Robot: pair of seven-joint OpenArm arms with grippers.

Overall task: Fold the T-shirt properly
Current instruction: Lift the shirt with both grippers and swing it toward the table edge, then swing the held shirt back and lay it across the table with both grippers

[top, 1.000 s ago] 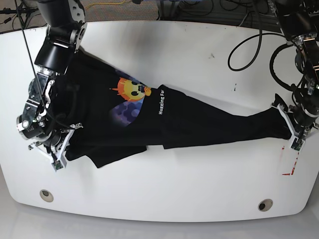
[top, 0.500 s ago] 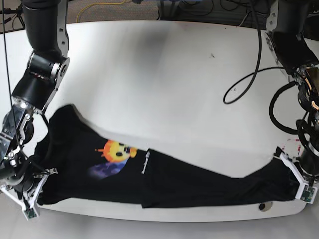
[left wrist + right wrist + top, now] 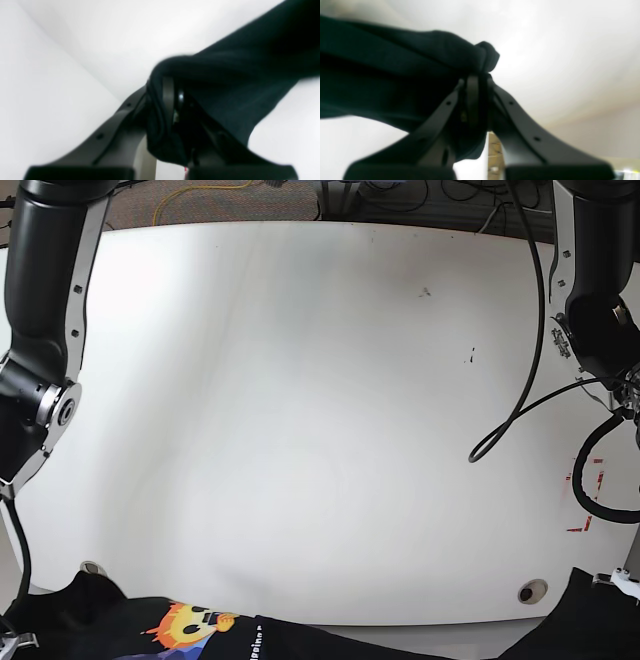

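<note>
T-shirt (image 3: 250, 638): black cloth, emoji print showing; hangs across the near edge of the worktop (image 3: 300, 380), mostly below the base view's bottom edge, stretched between the two grippers.
Handling: judged soft, light, limp; sags and bunches wherever unsupported, no fragility. Slips only if the pinch is thin.
Where to hold: judged best at opposite ends of the garment, on a hem or seam fold with several layers; that is roughly how it is pinched at present.
Left gripper (image 3: 172, 105): clamped tight on a bunched wad of the shirt; cloth wraps over the fingertips and runs away up-right from the jaws, taut-looking. A loose fold droops below the jaws.
Right gripper (image 3: 475, 100): pinching a rolled edge of the shirt; fabric bulges just above the tips and trails off to the left of the jaws.
Base view: both grippers partly out of frame low; parts of them visible at the lower left and right edges.
Wrist views: blurred, cloth detail unclear.
</note>
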